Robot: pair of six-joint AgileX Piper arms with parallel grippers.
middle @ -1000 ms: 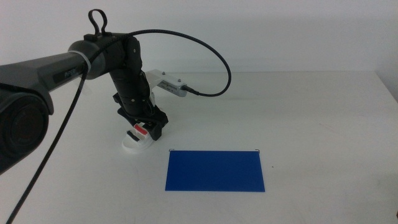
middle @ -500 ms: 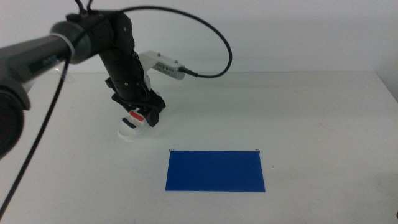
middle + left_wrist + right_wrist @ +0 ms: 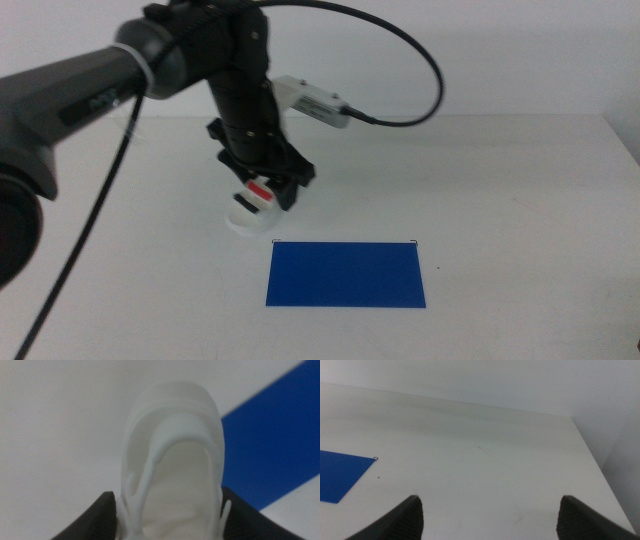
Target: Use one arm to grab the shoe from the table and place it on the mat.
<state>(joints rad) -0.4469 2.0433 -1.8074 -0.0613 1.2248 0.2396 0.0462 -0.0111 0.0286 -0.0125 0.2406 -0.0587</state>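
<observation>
Gripping shoe (image 3: 248, 207) in left tool (image 3: 268, 192), toe tilted down toward near-left

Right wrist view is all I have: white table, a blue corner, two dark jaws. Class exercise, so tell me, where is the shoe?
Observer: The left gripper holds the shoe, shut on it, just beyond the mat's far left corner in the middle view.
Operator: Is the shoe over the mat?
Observer: No. In the middle view it sits short of the mat, above the table.
Operator: How do the jaws hold it?
Observer: In the left wrist view one dark jaw presses each side of the shoe's white sole.
Operator: And my own arm?
Observer: The right gripper does not show in the middle view; it is open, holding nothing.
</observation>
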